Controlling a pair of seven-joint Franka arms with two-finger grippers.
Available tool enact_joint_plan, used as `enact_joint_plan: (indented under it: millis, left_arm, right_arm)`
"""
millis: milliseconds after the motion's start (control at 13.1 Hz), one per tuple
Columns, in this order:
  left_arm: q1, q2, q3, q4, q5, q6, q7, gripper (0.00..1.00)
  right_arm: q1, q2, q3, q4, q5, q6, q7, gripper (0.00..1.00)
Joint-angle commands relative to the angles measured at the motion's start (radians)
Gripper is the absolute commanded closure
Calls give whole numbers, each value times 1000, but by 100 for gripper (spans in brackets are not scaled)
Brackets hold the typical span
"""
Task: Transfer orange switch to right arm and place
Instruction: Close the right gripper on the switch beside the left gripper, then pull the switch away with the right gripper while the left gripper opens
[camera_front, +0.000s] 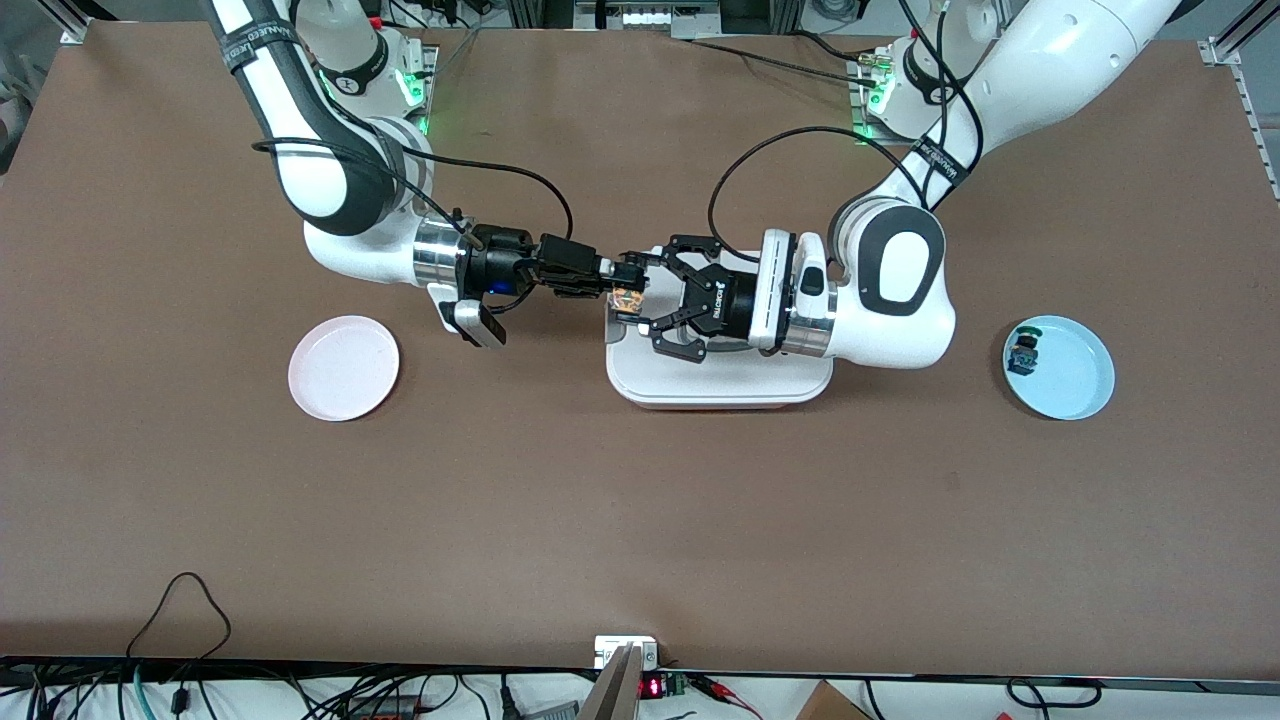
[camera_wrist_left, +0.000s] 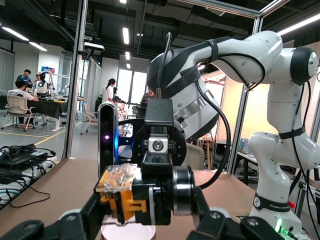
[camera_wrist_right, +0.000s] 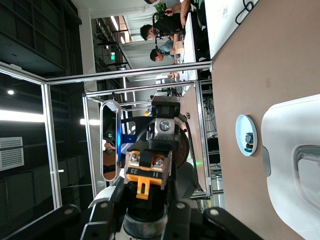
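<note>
a brown table (camera_front: 640, 520) carries three dishes. a white rectangular tray (camera_front: 720, 385) sits at the middle. a pale pink plate (camera_front: 344, 367) lies toward the right arm's end, and a light blue plate (camera_front: 1070, 370) toward the left arm's end. on the blue plate, near its rim, rests a small green-capped, blue-bodied switch (camera_front: 1024, 350). black cables (camera_front: 180, 610) lie at the table edge nearest the front camera.

Robotics lab: two Franka arms bolted at a brown bench (camera_front: 640, 520), aluminium-frame enclosure (camera_wrist_left: 75, 80), cable tangles, people at desks (camera_wrist_left: 25, 95) under strip lights.
</note>
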Motion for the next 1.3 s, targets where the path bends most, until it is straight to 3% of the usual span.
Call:
enact_joint_plan:
  millis: [0, 534, 686, 992, 1220]
  left_arm:
    - [5, -14, -8, -14, -43, -4, 25, 2]
    - [13, -30, -10, -14, -40, -12, 23, 0]
    - [28, -47, -6, -14, -30, -18, 3, 0]
    - [38, -61, 3, -22, -11, -71, -54, 0]
    - [90, -77, 0, -5, 159, -140, -196, 0]
  right_arm:
    - [2, 11, -3, 23, 14, 2, -8, 100]
    - [-45, 13, -12, 36, -21, -33, 14, 100]
    - [-97, 11, -12, 39, -137, -88, 60, 100]
    - [-281, 10, -14, 36, -312, -352, 84, 100]
    - [-405, 1, -14, 36, -447, -516, 97, 100]
